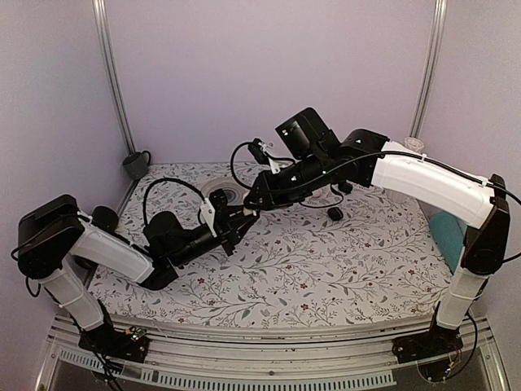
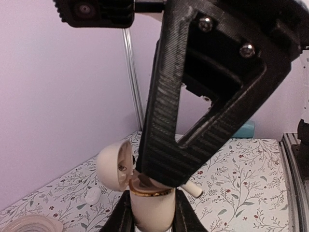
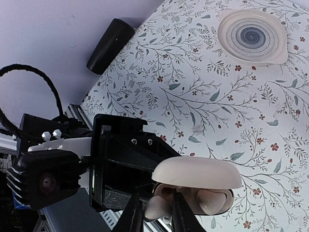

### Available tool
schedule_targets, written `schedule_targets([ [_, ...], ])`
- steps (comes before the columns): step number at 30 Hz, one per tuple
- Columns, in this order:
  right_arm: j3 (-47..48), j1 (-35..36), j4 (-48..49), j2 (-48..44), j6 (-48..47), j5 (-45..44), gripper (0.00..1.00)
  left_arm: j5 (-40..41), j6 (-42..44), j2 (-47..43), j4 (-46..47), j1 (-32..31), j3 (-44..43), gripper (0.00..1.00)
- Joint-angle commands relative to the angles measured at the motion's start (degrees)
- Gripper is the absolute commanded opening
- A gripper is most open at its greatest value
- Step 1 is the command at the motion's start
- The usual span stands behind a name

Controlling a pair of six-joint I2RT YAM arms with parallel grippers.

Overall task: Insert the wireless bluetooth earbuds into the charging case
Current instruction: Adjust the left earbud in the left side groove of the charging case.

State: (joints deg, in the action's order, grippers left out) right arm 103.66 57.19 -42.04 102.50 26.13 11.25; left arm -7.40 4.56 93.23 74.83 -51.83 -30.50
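Note:
My left gripper (image 2: 153,213) is shut on the body of the white charging case (image 2: 150,205) and holds it upright above the table, with its lid (image 2: 112,166) swung open. In the right wrist view the open case (image 3: 198,173) shows one cream earbud (image 3: 212,200) seated in its right well. My right gripper (image 3: 158,213) is shut on the other earbud (image 3: 157,208) at the mouth of the left well. The right gripper's black finger (image 2: 193,111) covers the case top in the left wrist view, and a white stem (image 2: 193,189) pokes out beneath it. From above, both grippers (image 1: 238,224) (image 1: 259,198) meet and hide the case.
A white swirl-patterned dish (image 3: 251,36) lies on the floral table behind the grippers, also in the top view (image 1: 221,195). A dark cup (image 1: 136,165) stands at the back left corner. A small black piece (image 1: 334,213) lies right of centre. A teal object (image 1: 446,236) sits at the right edge.

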Motion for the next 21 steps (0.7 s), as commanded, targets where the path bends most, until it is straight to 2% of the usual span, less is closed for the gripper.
schedule_targets([
  [1, 0.4, -0.2, -1.4, 1.7, 0.8, -0.5, 0.16, 0.6, 1.0, -1.2, 3.3, -1.3, -1.3, 0.00],
  [9, 0.6, 0.0, -3.0, 2.6, -0.4, -1.0, 0.18, 0.7, 0.9, -1.2, 3.3, -1.3, -1.6, 0.00],
  [11, 0.9, 0.0, -3.3, 3.0, -0.4, -1.5, 0.23, 0.6, 0.9, -1.1, 3.2, -1.3, -1.7, 0.00],
  [13, 1.2, 0.2, -3.6, 3.3, -0.6, -2.0, 0.24, 0.6, 0.8, -1.0, 3.0, -1.3, -1.8, 0.00],
  [17, 1.2, 0.5, -3.5, 4.0, -0.6, -2.7, 0.23, 0.6, 0.5, -1.0, 3.1, -1.3, -1.9, 0.00],
  [21, 0.6, 0.5, -2.9, 3.7, -0.3, -3.1, 0.17, 0.9, 0.2, -0.9, 3.4, -1.3, -1.8, 0.00],
])
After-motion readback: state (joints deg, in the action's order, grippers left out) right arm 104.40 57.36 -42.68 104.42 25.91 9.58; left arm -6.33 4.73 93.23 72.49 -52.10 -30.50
